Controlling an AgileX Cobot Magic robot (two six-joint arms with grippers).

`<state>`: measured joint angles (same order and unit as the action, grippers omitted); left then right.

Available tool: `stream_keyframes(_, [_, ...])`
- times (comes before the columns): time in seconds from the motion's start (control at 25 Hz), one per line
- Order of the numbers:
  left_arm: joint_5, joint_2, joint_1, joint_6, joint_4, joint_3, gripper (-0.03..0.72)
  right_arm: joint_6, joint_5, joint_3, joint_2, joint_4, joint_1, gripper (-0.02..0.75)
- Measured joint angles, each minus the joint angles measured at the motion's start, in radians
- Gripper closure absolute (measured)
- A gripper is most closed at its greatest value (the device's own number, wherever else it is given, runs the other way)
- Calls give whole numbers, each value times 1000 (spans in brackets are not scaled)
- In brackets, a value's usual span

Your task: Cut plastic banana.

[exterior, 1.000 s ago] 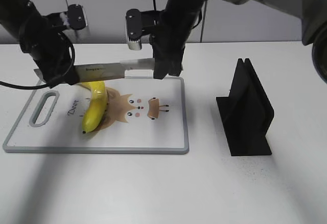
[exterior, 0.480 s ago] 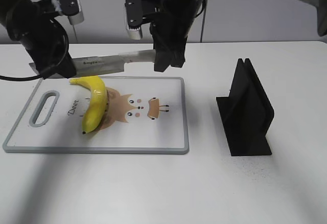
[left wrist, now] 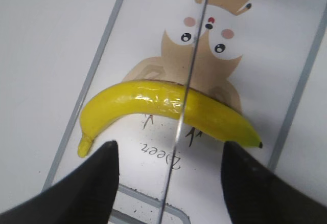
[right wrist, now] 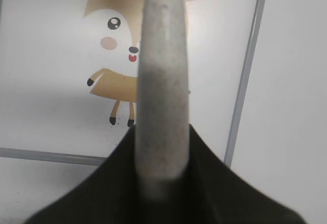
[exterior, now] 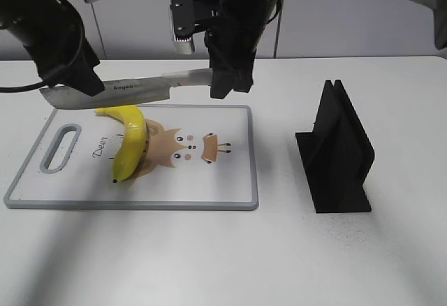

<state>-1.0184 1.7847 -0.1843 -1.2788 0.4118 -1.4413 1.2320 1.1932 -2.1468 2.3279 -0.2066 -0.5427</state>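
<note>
The plastic banana [exterior: 130, 142] lies on the white deer-print cutting board [exterior: 209, 187], stem toward the back. My right gripper [exterior: 227, 82] is shut on the grey handle [right wrist: 161, 81] of a knife. It holds the blade [exterior: 112, 93] level, above the banana. My left gripper [exterior: 70, 75] hovers over the blade tip, open. In the left wrist view its fingers [left wrist: 97, 183] stand wide apart either side of the blade's thin edge [left wrist: 184, 106]. That edge crosses the banana [left wrist: 153, 104] near its middle.
A black slotted knife stand [exterior: 339, 152] sits on the white table to the right of the board. The board has a grey rim and a handle slot [exterior: 61, 147] at its left end.
My left gripper has risen to above the blade tip. The knife has lifted slightly off the banana, its tip now a little lower than the handle.
</note>
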Motion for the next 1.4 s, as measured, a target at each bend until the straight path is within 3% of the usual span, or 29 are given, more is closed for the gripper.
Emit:
stream_keyframes(0.28, [-9, -145, 0, 66, -29, 0, 88, -44, 1, 0, -16, 1, 0, 558])
stream_keyframes(0.6, [3, -319, 0, 225, -92, 0, 97, -190, 3, 1, -74, -1, 0, 558])
stream_keyframes(0.8, [-3, -412, 0, 419, -229, 0, 98, -240, 5, 3, -154, -7, 0, 558])
stream_keyframes(1.0, [-82, -455, 0, 672, -322, 0, 101, -457, 9, 3, -251, -13, 0, 558])
stream_keyframes(1.16, [-188, -456, 0, 851, -355, 11, 101, -712, 11, 3, -325, 14, 0, 558])
stream_keyframes(1.4, [-199, -499, 0, 1040, -361, 88, 102, -980, 13, 18, -399, 85, 0, 558])
